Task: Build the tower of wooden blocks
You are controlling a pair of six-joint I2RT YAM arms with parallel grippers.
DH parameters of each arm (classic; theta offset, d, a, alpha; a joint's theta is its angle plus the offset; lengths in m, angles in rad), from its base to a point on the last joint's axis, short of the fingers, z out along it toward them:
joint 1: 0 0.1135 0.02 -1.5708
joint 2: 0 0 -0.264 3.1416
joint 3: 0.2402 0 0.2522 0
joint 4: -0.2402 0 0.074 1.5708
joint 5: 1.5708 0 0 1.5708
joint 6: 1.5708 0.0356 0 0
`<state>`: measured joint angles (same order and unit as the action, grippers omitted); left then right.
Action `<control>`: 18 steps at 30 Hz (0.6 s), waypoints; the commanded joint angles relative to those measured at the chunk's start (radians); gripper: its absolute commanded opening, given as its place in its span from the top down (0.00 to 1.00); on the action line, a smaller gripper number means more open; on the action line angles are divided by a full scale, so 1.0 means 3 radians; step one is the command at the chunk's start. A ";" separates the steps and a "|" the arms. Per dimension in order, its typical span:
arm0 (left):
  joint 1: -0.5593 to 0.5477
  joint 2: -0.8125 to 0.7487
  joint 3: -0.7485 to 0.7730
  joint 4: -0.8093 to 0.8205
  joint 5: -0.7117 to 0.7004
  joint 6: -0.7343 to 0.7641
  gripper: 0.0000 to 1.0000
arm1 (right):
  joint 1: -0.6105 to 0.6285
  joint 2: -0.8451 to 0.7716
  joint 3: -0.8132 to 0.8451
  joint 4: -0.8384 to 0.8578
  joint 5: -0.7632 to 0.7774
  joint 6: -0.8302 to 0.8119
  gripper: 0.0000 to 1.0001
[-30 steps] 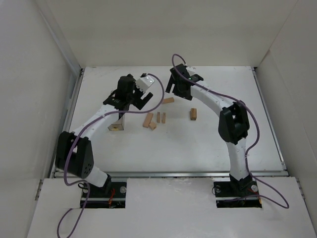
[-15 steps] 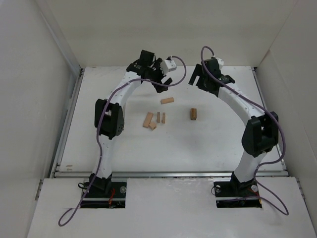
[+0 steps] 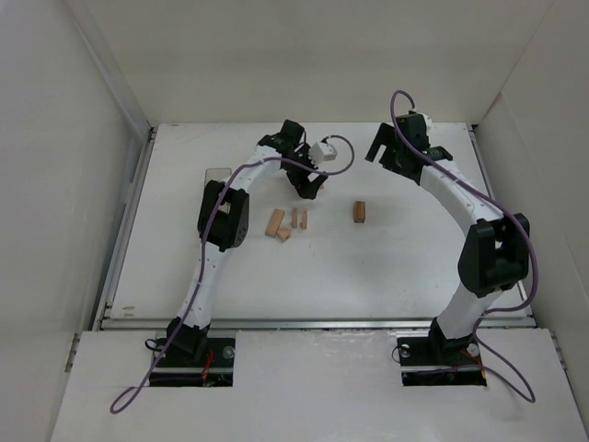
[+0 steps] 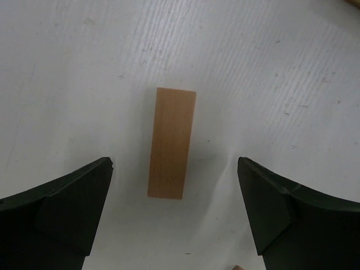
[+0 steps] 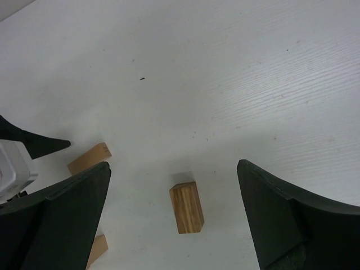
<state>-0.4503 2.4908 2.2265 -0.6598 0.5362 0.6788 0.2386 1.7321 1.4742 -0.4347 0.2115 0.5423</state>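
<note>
Several tan wood blocks lie loose on the white table; no stack stands. One plank (image 4: 172, 143) lies flat directly under my left gripper (image 4: 174, 163), between its open, empty fingers; in the top view the left gripper (image 3: 309, 187) hides it. A stubby block (image 3: 359, 212) lies alone to the right, and it also shows in the right wrist view (image 5: 187, 207). My right gripper (image 3: 386, 152) hovers open and empty behind it (image 5: 173, 165). A longer plank (image 3: 274, 222), a small piece (image 3: 283, 234) and two thin pieces (image 3: 299, 218) lie together in the middle.
White walls enclose the table on the left, back and right. A faint clear rectangular outline (image 3: 217, 173) shows at the back left. My left wrist's white camera housing (image 5: 11, 163) sits at the left edge of the right wrist view.
My left arm has swung from the table's left side to the back, then down over the plank. My right gripper has moved off that plank toward the back right.
</note>
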 commanded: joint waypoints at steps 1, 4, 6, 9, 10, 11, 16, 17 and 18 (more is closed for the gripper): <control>0.0008 0.0032 0.0166 -0.0081 -0.0278 -0.0161 0.11 | -0.0003 -0.0169 0.0005 0.0227 -0.0045 -0.0059 0.00; 0.0008 0.0123 0.0166 -0.0147 -0.0447 -0.0192 0.14 | -0.0003 -0.0169 -0.0026 0.0227 -0.0045 -0.0059 0.00; 0.0008 0.0124 0.0218 -0.0148 -0.0448 -0.0223 0.20 | -0.0003 -0.0169 -0.0026 0.0227 -0.0076 -0.0059 0.00; 0.0008 0.0124 0.0218 -0.0148 -0.0478 -0.0223 0.29 | -0.0003 -0.0139 -0.0026 0.0258 -0.0107 -0.0059 0.00; -0.0027 0.0124 0.0218 -0.0148 -0.0514 -0.0223 0.35 | -0.0003 -0.0139 -0.0026 0.0258 -0.0107 -0.0059 0.00; -0.0058 0.0124 0.0218 -0.0148 -0.0514 -0.0137 0.39 | -0.0003 -0.0139 -0.0026 0.0258 -0.0107 -0.0059 0.00; -0.0120 0.0124 0.0187 -0.0250 -0.0550 0.0043 0.73 | -0.0033 -0.0139 -0.0026 0.0258 -0.0107 -0.0059 0.00; -0.0150 0.0083 0.0126 -0.0250 -0.0550 0.0084 0.79 | -0.0033 -0.0139 -0.0026 0.0258 -0.0107 -0.0059 0.00; -0.0150 0.0083 0.0095 -0.0204 -0.0550 0.0084 0.84 | -0.0033 -0.0139 -0.0026 0.0258 -0.0107 -0.0059 0.00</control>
<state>-0.4759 2.5214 2.2639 -0.6785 0.3805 0.6666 0.2348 1.7287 1.4723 -0.4091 0.1860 0.5377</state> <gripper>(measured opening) 0.226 0.999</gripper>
